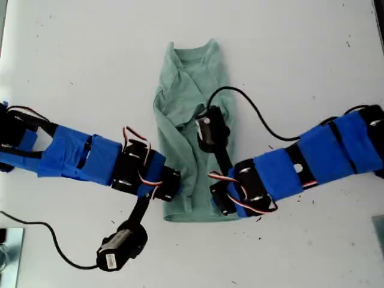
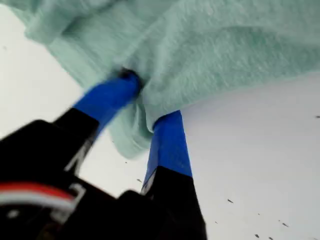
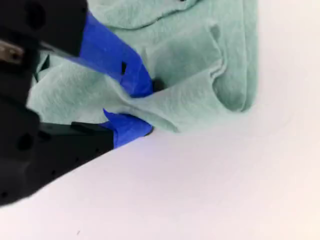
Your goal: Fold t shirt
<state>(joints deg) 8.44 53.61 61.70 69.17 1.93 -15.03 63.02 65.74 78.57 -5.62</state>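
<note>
Sage-green cotton t shirt point(image 1: 193, 120) lies narrow-folded on your white worktop point(image 1: 300, 60). First gripper point(image 2: 150, 102) — blue-taped fingers point(image 2: 170, 145) pinching a hem fold. Second gripper point(image 3: 142, 107) — fingers point(image 3: 117, 57) nearly closed, clamping a cloth edge between them.

The t shirt point(image 1: 191, 114) is pale sage green, soft and heathered, with a ribbed crew neck; it lies on the white table near the middle of the exterior view, folded lengthwise into a narrow strip, neck at the far end, hem at the near end; its sleeves are turned inward, leaving diagonal creases across the front.
</note>
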